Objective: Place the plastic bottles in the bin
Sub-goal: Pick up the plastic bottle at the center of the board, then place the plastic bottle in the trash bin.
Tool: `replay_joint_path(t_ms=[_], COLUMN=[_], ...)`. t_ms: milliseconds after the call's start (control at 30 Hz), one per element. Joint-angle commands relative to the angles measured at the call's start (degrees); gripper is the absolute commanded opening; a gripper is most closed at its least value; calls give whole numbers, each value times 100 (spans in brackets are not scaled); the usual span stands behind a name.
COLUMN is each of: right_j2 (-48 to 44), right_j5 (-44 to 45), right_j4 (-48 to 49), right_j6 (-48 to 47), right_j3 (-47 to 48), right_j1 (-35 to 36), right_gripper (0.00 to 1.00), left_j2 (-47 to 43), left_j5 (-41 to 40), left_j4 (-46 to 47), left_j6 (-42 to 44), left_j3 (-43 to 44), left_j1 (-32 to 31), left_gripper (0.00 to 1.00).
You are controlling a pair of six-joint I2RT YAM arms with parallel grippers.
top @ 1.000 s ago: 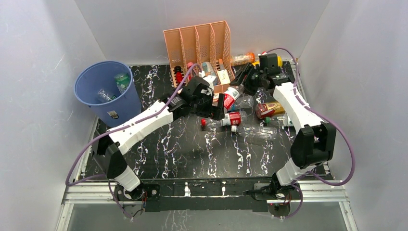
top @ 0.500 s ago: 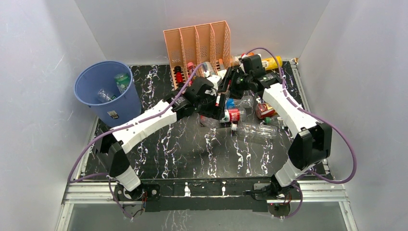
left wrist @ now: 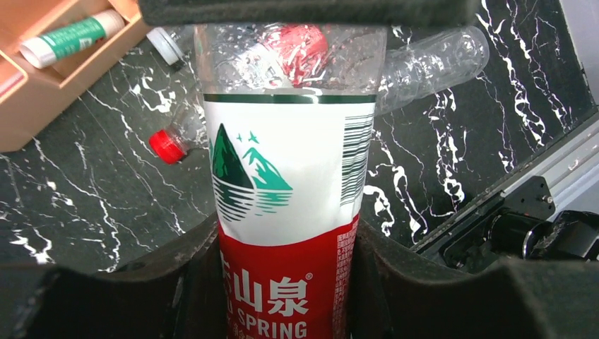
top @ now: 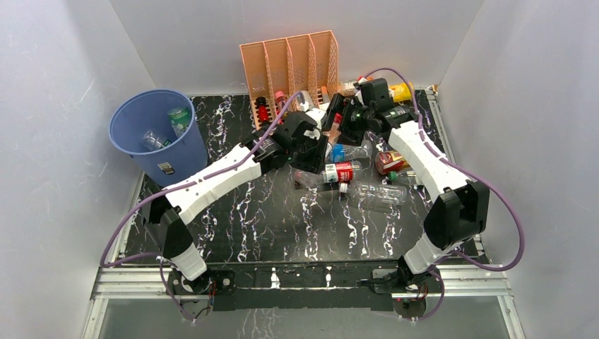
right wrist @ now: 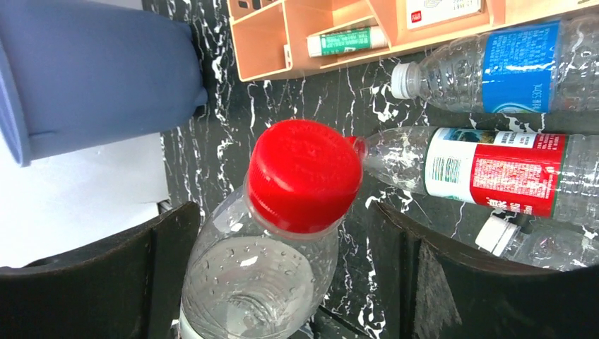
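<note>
A peach slotted plastic desk organizer (top: 289, 60) stood at the back of the black white-veined marble tabletop (top: 282, 219), a small green-and-white tube (right wrist: 344, 41) lying in one compartment; plain white walls (top: 63, 106) enclosed it.

Light: bright, even, diffuse, from overhead; white walls (top: 63, 141) bounce it.
Shadows: soft, faint, under the arms on the black marbled counter (top: 282, 219).
Glare: small white glints on the clear labelled bottle (left wrist: 289, 162); dull sheen on the red cap (right wrist: 304, 173); wall patch in right wrist view washed near white.
Focus: top view sharp throughout; wrist views crisp on label and cap; left gripper fingers (left wrist: 106, 296) and right gripper fingers (right wrist: 494, 289) dark, slightly soft.
</note>
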Motion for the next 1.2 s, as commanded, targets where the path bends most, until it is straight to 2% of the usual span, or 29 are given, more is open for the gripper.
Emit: replay_joint_path(t_ms=[0,133,333,667,833,967,1033,1167], right_j2=[-474,-818,-1234,-1488,-1561,-1599,-1617,-1630], right_j5=[155,233,283,88,119,109,102,84], right_j4=[-171,-280,-260,-128,-190,-192,-170,-128], right_j6=[-164,-248,-354,-455,-581,-653,-673,-696], right_j3=[337,311,-102,-779,-903,-1027,-1110,-1236], right_j1=[-525,-1030,-1306,-1307,-1307,-1313,-1308,-1320], right_gripper=[98,98,98,98,98,98,98,98], left_j2=[-166,-282,-623,-273,-270,-358,-365,-462], left_j5=[-724,-996,-463,-214,-60,-36,-45,-159], left_j4=[-642,-1166,-1601,-2127,-1928,-1639,-1577,-1476], left_j6=[245,364,516,689,670,759,821,892], left_j3=[626,1093,1615,3252,2959,2514,2388,2108], left_j1=[18,360,2094,4749,5901,6411,6483,6486], left_gripper=[32,33,33,35,35,36,40,76])
